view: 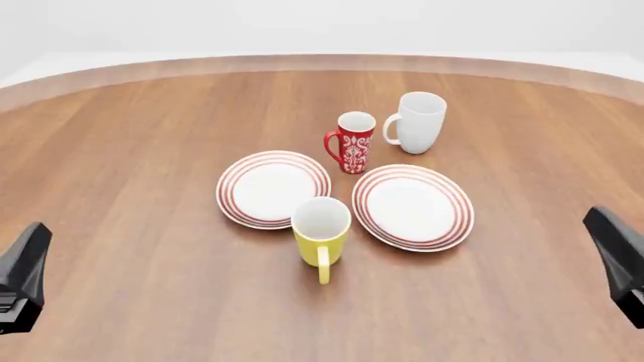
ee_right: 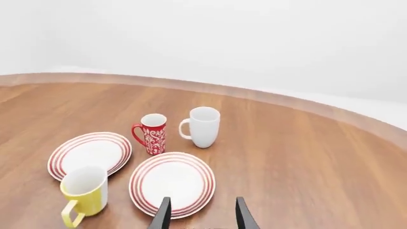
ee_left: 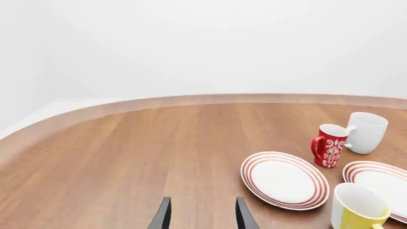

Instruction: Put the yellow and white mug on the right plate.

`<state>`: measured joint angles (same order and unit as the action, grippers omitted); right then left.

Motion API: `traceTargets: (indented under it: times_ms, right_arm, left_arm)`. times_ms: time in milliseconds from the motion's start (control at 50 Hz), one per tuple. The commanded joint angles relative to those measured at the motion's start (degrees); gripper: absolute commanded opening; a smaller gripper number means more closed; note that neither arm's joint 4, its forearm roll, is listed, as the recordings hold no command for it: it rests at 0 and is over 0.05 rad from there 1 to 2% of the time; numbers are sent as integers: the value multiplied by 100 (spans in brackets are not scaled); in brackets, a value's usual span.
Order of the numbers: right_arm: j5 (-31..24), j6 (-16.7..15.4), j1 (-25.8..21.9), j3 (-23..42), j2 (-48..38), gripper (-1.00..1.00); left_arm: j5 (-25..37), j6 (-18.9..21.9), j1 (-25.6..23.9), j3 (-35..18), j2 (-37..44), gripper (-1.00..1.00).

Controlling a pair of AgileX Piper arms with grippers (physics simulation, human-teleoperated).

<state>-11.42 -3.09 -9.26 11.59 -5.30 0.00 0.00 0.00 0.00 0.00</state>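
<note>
both grippers, the left gripper (ee_left: 202, 215) and the right gripper (ee_right: 202, 213), hang parted and empty, so the right one should reach toward ten o'clock for the yellow and white mug (view: 321, 231), grip its wall clear of the handle, then lift it toward two o'clock onto the right plate (view: 443, 228).

Two plates side by side on desk (view: 121, 151), left plate (view: 273, 188), right plate (view: 412, 207), yellow mug (view: 321, 229) before them, red mug (view: 354, 142) and white mug (view: 417, 122) behind

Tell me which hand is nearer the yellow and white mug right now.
Neither clearly. The yellow and white mug stands near the table's middle; the left hand sits at the front view's left edge, the right hand at its right edge, both far off at about equal distance.
</note>
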Motion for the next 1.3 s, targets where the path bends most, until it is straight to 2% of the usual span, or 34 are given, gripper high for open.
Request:
traceTargets:
  times_ms: [20,200,220,260,300,320,360,420,440,460,480,540,580,600,620,660,680,920,1120,1220,1280,1300]
  right_arm:
    - [-505,-220,-389,534,-246,100]
    - [-743,-30,-447,958,-473,100]
    - [-774,-19,-563,997,-498,100]
    - [-764,-85,-621,1038,-487,100]
    - [-693,-361,-642,997,-489,100]
    - [-681,-265,-632,1002,-559,100]
    - [-619,-366,-769,992,-651,100]
    - [-479,-258,-773,1094,-1235,100]
    - [-500,-84,-752,1133,-1493,100]
    - [-477,-85,-889,1146,-1626,100]
    - [-426,-216,-1154,1141,-1689,100]
    - [-535,29,-1134,1367,-2013,100]
    - [-425,-89,-1367,1286,-2092,100]
    - [-710,-36,-1367,1680,-2375,100]
    - [-781,-35,-1343,1723,-2465,100]
    - [-790,102,-1311,1653,-2575,100]
    - [-1518,817,-1790,2687,-3575,100]
    - [-1555,938,-2108,2980,-3866,100]
    - [-1711,1095,-2168,3269,-4039,100]
    - [-1807,1305,-2330,3440,-4178,100]
    - [-1926,1771,-2431,3560,-4291,100]
    - [-1940,1832,-2474,3576,-4316,100]
  left_arm:
    - [0,0,0,0,0,100]
    - [0,0,0,0,0,100]
    - [0,0,0,0,0,100]
    - [0,0,0,0,0,100]
    - [0,0,0,0,0,100]
    - [0,0,0,0,0,100]
    - [0,0,0,0,0,100]
    - [0,0,0,0,0,100]
    - [0,0,0,0,0,100]
    - [0,0,0,0,0,100]
    - [0,0,0,0,0,100]
    - [0,0,0,0,0,100]
    - [0,0,0,0,0,100]
    - [0,0,0,0,0,100]
    - [0,0,0,0,0,100]
    - [0,0,0,0,0,100]
    - [0,0,0,0,0,100]
    - [0,0,0,0,0,100]
    - [0,0,0,0,0,100]
    - [0,0,0,0,0,100]
    - [0,0,0,0,0,100]
    - [0,0,0,0,0,100]
